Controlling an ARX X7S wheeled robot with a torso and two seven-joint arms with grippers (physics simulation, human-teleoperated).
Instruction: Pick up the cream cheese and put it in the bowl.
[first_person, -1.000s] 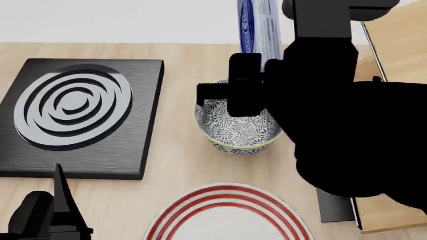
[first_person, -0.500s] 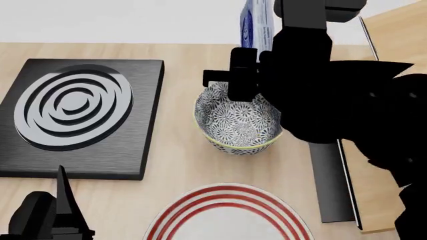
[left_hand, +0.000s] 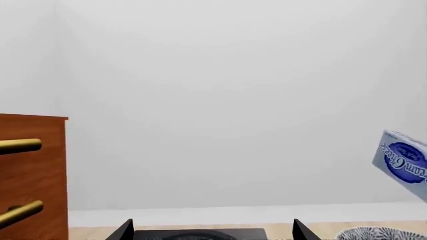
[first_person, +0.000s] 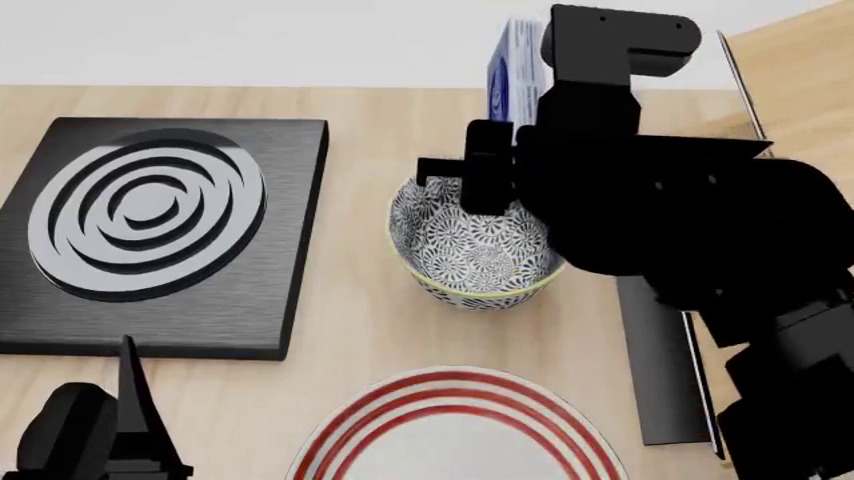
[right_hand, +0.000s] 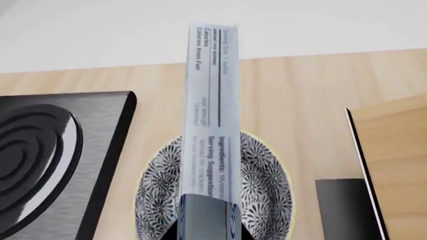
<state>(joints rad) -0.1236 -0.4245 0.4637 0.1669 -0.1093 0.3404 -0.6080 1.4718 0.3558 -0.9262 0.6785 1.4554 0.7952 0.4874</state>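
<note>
The cream cheese (right_hand: 212, 110) is a light grey-blue box held on edge over the bowl (right_hand: 267, 185), a deep black-and-white floral one with a yellowish rim. My right gripper (right_hand: 208, 231) is shut on the box's near end. In the head view the cream cheese (first_person: 511, 70) rises behind the black right arm, above the far rim of the bowl (first_person: 467, 250). From the left wrist view the cream cheese (left_hand: 403, 162) hangs above the bowl's rim (left_hand: 380, 234). My left gripper (left_hand: 212, 232) is open and holds nothing, low at the near left (first_person: 127, 420).
A black stove plate (first_person: 287, 240) with grey rings lies left of the bowl. A white plate (first_person: 454, 395) with red rings sits at the near edge. A wooden cabinet (first_person: 801, 70) and a dark strip (first_person: 661, 370) stand at the right. A brass-handled drawer front (left_hand: 33, 175) shows in the left wrist view.
My right arm has shifted down, uncovering more of the bowl. The box stays in its grip above the bowl. The left gripper has barely moved.
</note>
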